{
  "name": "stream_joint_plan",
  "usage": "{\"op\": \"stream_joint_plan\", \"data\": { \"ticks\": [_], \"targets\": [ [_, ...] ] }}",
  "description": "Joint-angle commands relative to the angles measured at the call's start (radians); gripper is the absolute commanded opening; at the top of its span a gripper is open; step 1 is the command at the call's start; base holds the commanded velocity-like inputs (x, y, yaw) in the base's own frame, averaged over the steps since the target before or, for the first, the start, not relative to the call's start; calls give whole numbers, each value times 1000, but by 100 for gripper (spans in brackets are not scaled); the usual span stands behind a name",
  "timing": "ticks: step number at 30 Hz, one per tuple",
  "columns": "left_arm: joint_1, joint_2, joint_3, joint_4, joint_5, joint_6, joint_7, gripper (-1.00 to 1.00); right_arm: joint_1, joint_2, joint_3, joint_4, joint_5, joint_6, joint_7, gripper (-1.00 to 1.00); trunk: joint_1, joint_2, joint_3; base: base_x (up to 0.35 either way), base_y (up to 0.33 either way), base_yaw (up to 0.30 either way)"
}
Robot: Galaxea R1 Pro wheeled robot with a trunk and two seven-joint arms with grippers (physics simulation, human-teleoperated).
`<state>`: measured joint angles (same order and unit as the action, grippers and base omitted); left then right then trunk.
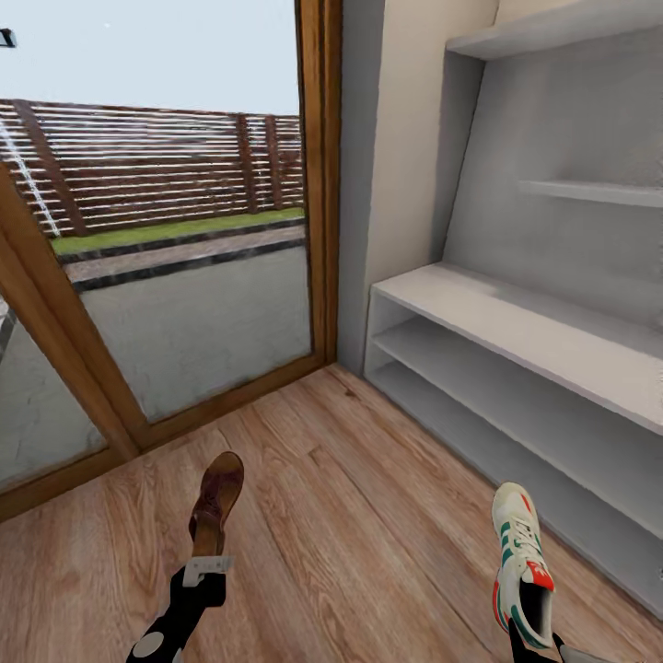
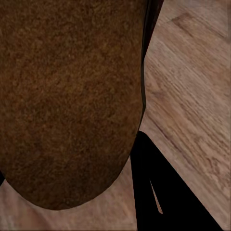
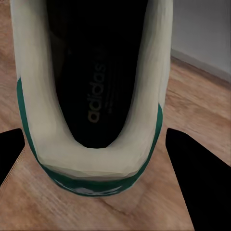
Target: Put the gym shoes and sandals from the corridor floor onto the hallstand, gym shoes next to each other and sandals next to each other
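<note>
A dark brown sandal (image 1: 216, 500) hangs about level above the corridor floor (image 1: 350, 516) with my left gripper (image 1: 206, 568) shut on its heel end. Up close, its brown footbed (image 2: 67, 96) lies against one black finger (image 2: 163, 192). At the lower right, a white gym shoe (image 1: 521, 552) with green stripes and a red-orange heel is held by my right gripper (image 1: 534, 647), shut on its heel. In the right wrist view the shoe's heel opening (image 3: 91, 96) sits between both fingers (image 3: 202, 178). The pale hallstand (image 1: 516, 322) stands to the right, its shelves bare.
A wood-framed glass door (image 1: 184, 230) fills the far left, with a fence and lawn outside. A grey-beige wall corner (image 1: 387, 166) meets the hallstand. Stepped wall shelves (image 1: 589, 191) hang above the bench top.
</note>
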<state>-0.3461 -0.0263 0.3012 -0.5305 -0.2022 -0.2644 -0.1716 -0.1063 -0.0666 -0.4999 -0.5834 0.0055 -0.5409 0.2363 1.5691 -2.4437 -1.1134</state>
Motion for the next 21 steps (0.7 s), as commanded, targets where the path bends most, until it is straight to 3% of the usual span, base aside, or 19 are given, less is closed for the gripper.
{"op": "stream_joint_plan", "data": {
  "ticks": [1,10,17,21],
  "targets": [
    [-1,-1,9,0,-13,-4,-6,-100,-1,1,-6,1,0,-2,9,-100,0,0,-1,244,259,-288],
    [-1,0,9,0,-13,-3,-8,-100,-1,1,-6,1,-1,-3,9,-100,0,0,-1,92,278,-288],
    [-1,0,9,1,-13,-4,-8,-100,-1,1,-4,2,5,-6,14,-100,0,0,-1,3,74,-287],
    [-1,0,9,4,-13,-3,-8,-100,-1,14,-2,24,84,-65,16,-100,0,0,-1,0,2,-287]
  ]
}}
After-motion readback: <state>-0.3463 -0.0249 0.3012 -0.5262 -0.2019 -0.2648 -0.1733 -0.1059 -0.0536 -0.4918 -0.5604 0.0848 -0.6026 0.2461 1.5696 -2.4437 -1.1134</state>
